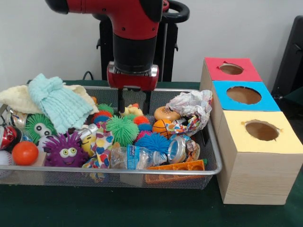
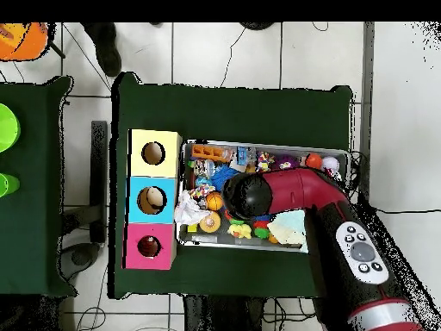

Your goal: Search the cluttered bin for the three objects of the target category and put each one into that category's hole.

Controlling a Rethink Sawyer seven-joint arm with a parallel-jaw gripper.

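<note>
The wire-mesh bin (image 1: 118,171) is full of clutter and stands left of the boxes; it also shows in the overhead view (image 2: 338,153). My gripper (image 1: 134,105) hangs into the bin's far middle, open, with one finger on each side of a yellow plush duck (image 1: 132,111). I cannot tell whether the fingers touch it. In the overhead view the arm (image 2: 284,194) hides the gripper, and the duck (image 2: 239,230) shows beside it. A tan-brown rounded thing (image 1: 166,113) lies right of the duck; I cannot tell what it is. No tiger shows. The red box's hole (image 1: 231,69) (image 2: 149,246) is empty.
Blue box (image 1: 244,95) and yellow box (image 1: 261,131) stand in a row with the red one. The bin holds green (image 1: 122,130), blue (image 1: 152,142) and purple (image 1: 66,150) spiky balls, a mint cloth (image 1: 57,101), crumpled paper (image 1: 191,103), an orange ball (image 1: 24,152) and a plastic bottle (image 1: 137,157).
</note>
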